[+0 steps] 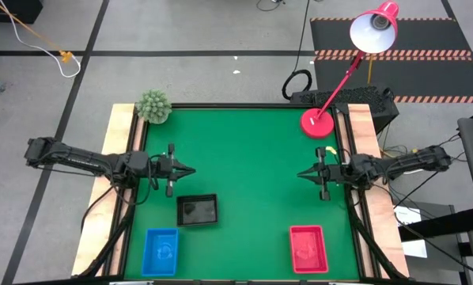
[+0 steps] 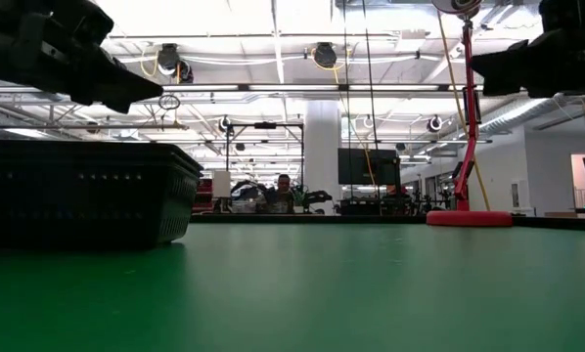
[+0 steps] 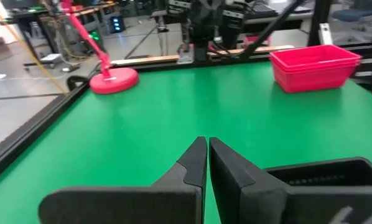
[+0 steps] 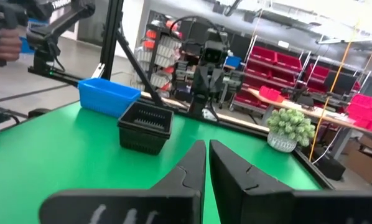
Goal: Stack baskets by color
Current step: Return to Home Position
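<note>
Left tool [image 1: 187,170] hangs over the green counter [image 1: 244,142] with its fingers pressed narrow and holding nothing. Its tip is aimed at the right tool [image 1: 302,175], which faces it well apart, equally narrow and empty. Just beside the left tool, toward the counter's near edge, sit the stacked black baskets [image 1: 198,210]. The blue baskets [image 1: 160,251] lie farther that way. Well off the right tool, by that same edge, sit the stacked red baskets [image 1: 308,248].

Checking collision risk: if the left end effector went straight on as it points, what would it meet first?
Probably the right end effector, facing it across the table, though heights may differ. The line from the left end effector misses the black baskets and red baskets.
</note>
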Robot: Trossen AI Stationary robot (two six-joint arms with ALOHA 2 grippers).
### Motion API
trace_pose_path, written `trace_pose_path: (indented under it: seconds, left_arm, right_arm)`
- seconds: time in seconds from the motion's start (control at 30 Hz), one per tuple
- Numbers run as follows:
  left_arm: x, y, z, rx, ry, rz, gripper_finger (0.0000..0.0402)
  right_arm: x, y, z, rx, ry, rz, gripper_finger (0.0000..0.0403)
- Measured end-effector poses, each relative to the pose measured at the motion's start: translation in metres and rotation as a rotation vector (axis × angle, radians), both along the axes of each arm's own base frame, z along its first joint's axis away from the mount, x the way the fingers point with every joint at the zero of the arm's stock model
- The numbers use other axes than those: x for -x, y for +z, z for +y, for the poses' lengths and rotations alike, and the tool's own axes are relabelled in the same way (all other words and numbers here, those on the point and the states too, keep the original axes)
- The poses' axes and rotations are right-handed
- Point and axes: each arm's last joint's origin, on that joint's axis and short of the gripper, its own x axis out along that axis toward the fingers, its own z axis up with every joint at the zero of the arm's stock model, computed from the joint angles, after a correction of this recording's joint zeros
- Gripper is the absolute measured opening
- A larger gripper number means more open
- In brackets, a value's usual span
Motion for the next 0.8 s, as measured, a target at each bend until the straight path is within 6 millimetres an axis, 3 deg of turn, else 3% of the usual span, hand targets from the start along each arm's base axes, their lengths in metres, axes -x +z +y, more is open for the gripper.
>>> trace_pose_path:
  seconds: [0.4,0.8]
  left_arm:
    - [0.018,-0.027,0.001,0.021,-0.018,-0.063,0.0004]
    - [0.026,-0.022,0.002,0.011,-0.023,-0.107,0.0006]
  right_arm:
    - [0.013,0.002,-0.002,-0.004,-0.002,-0.040,0.0013]
    - [0.018,-0.003,-0.004,0.010,-0.012,-0.006,0.0013]
